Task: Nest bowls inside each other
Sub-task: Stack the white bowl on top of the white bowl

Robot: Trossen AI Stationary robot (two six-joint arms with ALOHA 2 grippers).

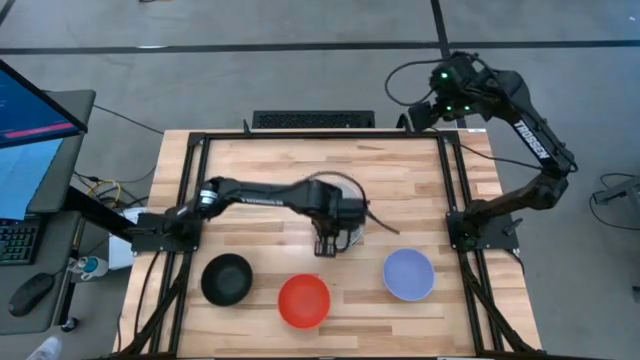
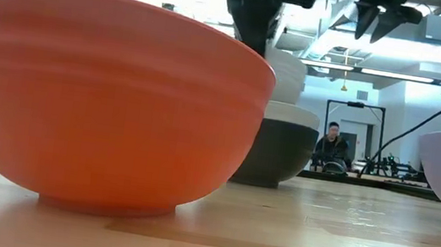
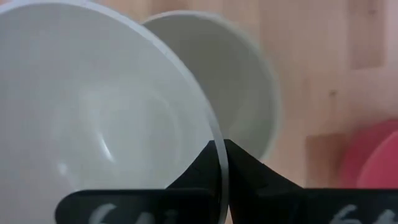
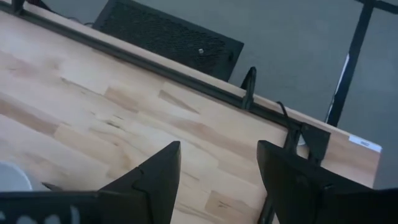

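Note:
My left gripper (image 1: 328, 243) reaches to the table's middle and is shut on a white bowl (image 3: 106, 118). It holds that bowl just over a second white bowl (image 3: 239, 81), which sits inside a black bowl (image 2: 272, 152). Another black bowl (image 1: 227, 279), the red bowl (image 1: 304, 301) and the lavender bowl (image 1: 408, 274) stand singly along the near side. The red bowl (image 2: 104, 100) fills the front of the low view. My right gripper (image 4: 217, 180) is open and hovers over the table's far right corner. My left gripper pinches the white bowl's rim (image 3: 219, 163), one finger inside the bowl and one outside. The fingers (image 3: 249, 171) come from above, pointing down. The bowl (image 2: 285, 74) hangs tilted, lifted above the white bowl in the stack; I cannot tell whether the two touch.
A black metal frame (image 1: 200, 150) runs around the wooden tabletop. A keyboard (image 1: 312, 120) lies beyond the far edge, and a monitor (image 1: 35, 110) stands to the left. A person (image 2: 333, 147) sits far behind the table. Bare wood lies on the far half.

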